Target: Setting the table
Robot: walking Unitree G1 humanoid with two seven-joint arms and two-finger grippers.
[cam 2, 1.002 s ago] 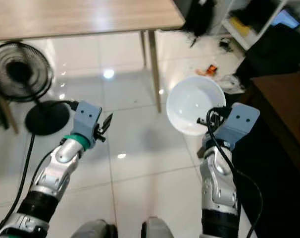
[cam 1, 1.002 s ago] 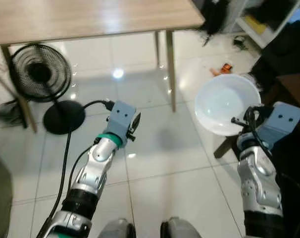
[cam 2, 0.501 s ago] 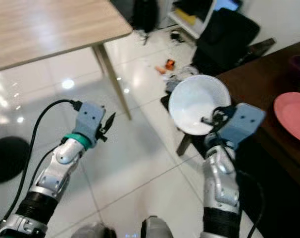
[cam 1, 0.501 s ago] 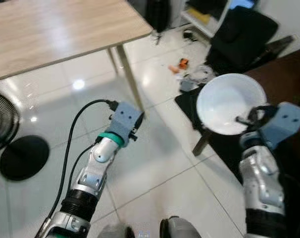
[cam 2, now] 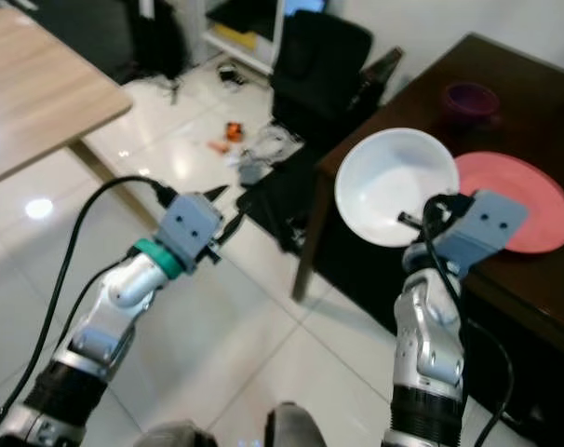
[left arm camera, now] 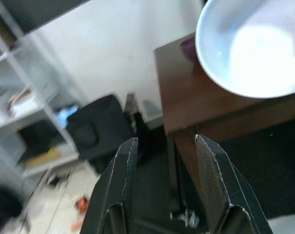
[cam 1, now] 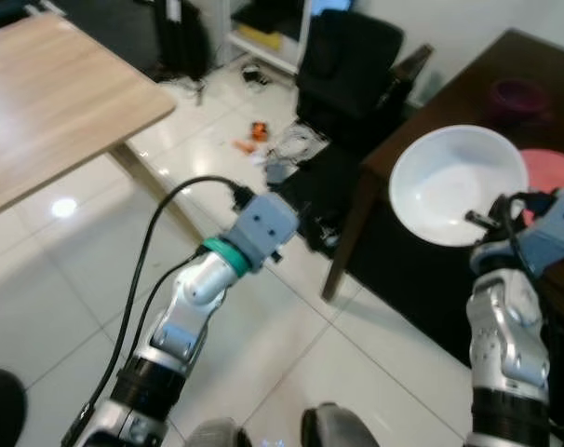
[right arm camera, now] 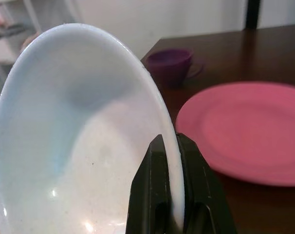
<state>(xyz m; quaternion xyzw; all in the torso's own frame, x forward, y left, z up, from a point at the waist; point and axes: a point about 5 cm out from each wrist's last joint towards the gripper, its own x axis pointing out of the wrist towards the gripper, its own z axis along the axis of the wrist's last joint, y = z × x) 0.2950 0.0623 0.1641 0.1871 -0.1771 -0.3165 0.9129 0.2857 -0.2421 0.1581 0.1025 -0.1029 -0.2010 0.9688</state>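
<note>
My right gripper (cam 2: 414,221) is shut on the rim of a white bowl (cam 2: 396,184), holding it tilted in the air over the near corner of a dark brown table (cam 2: 431,102). In the right wrist view the gripper (right arm camera: 168,140) pinches the bowl (right arm camera: 79,146) at its edge. A pink plate (cam 2: 524,200) lies flat on the table just right of the bowl, and a purple cup (cam 2: 470,98) stands further back. My left gripper (left arm camera: 165,141) is open and holds nothing; it hangs over the floor left of the table (cam 2: 224,209).
A light wooden table (cam 2: 31,84) stands at the far left. A black chair (cam 2: 319,60) and small clutter (cam 2: 235,130) on the white tiled floor sit beyond the dark table's corner. A white shelf (cam 2: 245,19) is at the back. A black cable (cam 2: 87,233) runs along my left arm.
The camera has swung right: the fan and the wooden table slid off to the left, and the dark table with plate and cup came into view. The bowl stays in my right gripper.
</note>
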